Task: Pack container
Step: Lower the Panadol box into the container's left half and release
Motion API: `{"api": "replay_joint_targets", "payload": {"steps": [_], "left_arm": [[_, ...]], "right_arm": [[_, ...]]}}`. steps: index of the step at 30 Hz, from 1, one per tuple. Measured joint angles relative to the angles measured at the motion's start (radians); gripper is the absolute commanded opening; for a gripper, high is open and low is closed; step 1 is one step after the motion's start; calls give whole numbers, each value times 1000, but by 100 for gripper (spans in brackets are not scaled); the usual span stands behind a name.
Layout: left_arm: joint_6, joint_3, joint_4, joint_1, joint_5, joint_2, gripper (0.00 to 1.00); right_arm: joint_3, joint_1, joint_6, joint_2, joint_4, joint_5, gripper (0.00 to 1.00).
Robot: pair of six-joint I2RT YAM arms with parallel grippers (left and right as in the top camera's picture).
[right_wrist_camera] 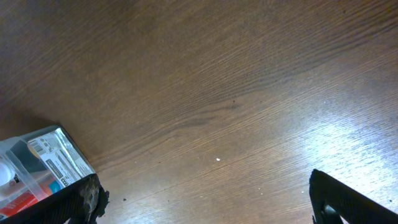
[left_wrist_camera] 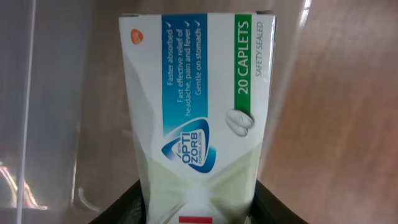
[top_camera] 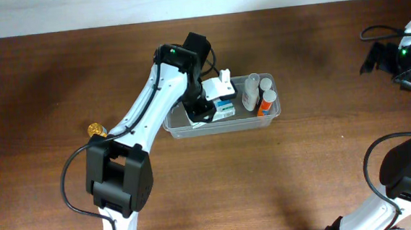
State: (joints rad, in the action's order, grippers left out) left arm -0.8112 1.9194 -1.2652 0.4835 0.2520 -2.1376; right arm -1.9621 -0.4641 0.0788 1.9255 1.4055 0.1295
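Overhead, the clear container point(top_camera: 225, 131) sits at the middle of the brown bench point(top_camera: 58, 82), bottles point(top_camera: 251, 94) at its right end. The caplet box point(left_wrist_camera: 199, 112) should probably settle flat in the left end before release. The left hand point(top_camera: 201, 112) is clamped on that box's lower end, while the right hand point(right_wrist_camera: 217, 202) hangs spread and empty.

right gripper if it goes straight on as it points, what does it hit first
Most likely the bare table; the right gripper aims at open wood, with the container off to one side.
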Motion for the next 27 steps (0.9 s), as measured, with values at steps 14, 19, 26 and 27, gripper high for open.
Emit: {"api": "replay_joint_targets", "payload": {"steps": [14,19,26,27], "left_arm": [[-38,-14,85,0,-41,0,43],[-53,-14,93,0,-51,0,43],[-88,-14,103,0,-72,0,43],[-91,-14,103,0,-73,0,43]], "right_arm": [[0,0,0,0,0,0,98],[0,0,1,0,0,0,98],[0,0,0,0,0,0,98],[0,0,1,0,0,0,98]]}}
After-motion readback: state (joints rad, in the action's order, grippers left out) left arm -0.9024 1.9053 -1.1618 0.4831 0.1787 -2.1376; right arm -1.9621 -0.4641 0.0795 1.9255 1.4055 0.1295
